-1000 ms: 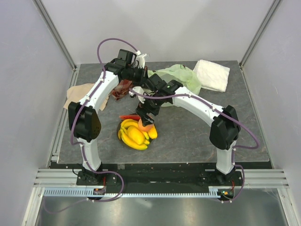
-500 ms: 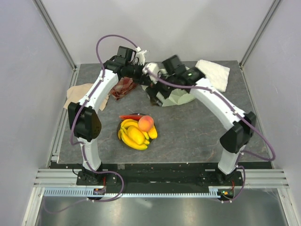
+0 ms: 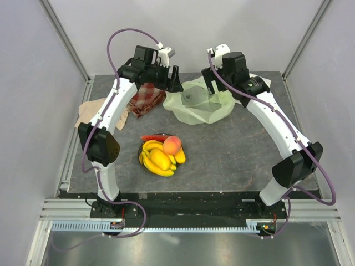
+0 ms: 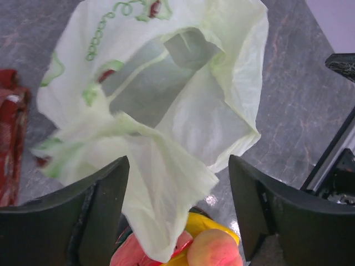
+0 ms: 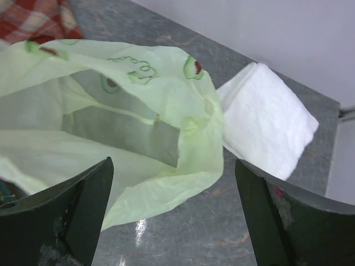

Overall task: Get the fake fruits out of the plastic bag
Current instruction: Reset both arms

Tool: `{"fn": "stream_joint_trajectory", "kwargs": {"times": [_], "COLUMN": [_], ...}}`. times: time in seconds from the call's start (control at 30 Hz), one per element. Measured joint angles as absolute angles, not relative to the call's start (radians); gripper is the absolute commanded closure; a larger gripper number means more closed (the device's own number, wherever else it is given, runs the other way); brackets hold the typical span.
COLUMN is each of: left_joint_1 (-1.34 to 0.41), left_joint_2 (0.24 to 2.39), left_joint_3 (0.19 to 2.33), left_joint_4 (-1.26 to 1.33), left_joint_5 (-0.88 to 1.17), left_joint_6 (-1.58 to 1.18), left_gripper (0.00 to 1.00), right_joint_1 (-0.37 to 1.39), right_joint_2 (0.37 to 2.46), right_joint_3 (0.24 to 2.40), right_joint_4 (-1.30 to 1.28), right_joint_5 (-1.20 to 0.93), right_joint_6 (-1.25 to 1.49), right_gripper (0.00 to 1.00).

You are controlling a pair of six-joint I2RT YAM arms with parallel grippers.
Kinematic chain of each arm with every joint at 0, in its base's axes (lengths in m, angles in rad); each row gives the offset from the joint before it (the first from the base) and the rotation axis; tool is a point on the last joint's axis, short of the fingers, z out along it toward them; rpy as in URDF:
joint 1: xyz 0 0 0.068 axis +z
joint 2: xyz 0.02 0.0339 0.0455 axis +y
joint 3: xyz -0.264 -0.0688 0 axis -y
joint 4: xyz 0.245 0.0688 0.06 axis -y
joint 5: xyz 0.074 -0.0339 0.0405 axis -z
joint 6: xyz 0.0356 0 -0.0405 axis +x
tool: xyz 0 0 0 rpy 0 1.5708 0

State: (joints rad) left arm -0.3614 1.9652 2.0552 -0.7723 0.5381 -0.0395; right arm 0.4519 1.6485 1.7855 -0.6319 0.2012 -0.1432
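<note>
The plastic bag (image 3: 198, 105) lies slack on the table at the back middle. It is pale green and its mouth (image 4: 150, 77) gapes with no fruit showing inside. The fake fruits (image 3: 161, 155) are heaped at the front middle: bananas, yellow oblong ones, a red watermelon slice (image 3: 151, 137) and a peach (image 3: 172, 144) on top. My left gripper (image 3: 173, 84) hovers over the bag's left edge, open. In the left wrist view a bag corner (image 4: 166, 221) shows between its fingers, untouched. My right gripper (image 3: 213, 84) is open above the bag's right side, holding nothing.
A red checked cloth (image 3: 147, 98) lies left of the bag under my left arm. A folded white towel (image 5: 266, 122) sits just right of the bag. A tan sheet (image 3: 91, 111) lies at the table's left edge.
My right gripper left the peach on the fruit pile and swung back to the bag. My left gripper opened and let go of the bag, which lies slack. Both arms pulled toward the back.
</note>
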Motion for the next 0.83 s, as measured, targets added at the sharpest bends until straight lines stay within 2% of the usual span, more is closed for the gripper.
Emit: {"fn": "stream_joint_trajectory", "kwargs": {"times": [0.07,0.13,0.33,0.53,0.67,0.83], "left_joint_1": [-0.36,-0.359,-0.356,-0.349,-0.312,-0.263], "left_joint_2": [1.95,1.917,1.668,1.33,1.232,1.234], "left_joint_3": [2.057,2.058,2.011,1.843,1.708,1.585], "left_joint_4": [-0.775,-0.78,-0.78,-0.759,-0.763,-0.779], "left_joint_5": [0.495,0.445,0.302,0.159,0.108,0.099], "left_joint_6": [-0.025,-0.004,0.075,0.121,0.11,0.063], "left_gripper": [0.02,0.01,0.01,0.01,0.01,0.01], "right_joint_1": [0.449,0.447,0.447,0.448,0.448,0.448], "right_joint_2": [1.649,1.646,1.597,1.535,1.499,1.491], "right_joint_3": [1.775,1.775,1.763,1.731,1.678,1.645], "right_joint_4": [-0.627,-0.62,-0.614,-0.624,-0.636,-0.653], "right_joint_5": [0.246,0.286,0.379,0.427,0.428,0.424], "right_joint_6": [-0.132,-0.12,-0.093,-0.07,-0.064,-0.063], "right_gripper": [0.02,0.02,0.02,0.02,0.02,0.02]}}
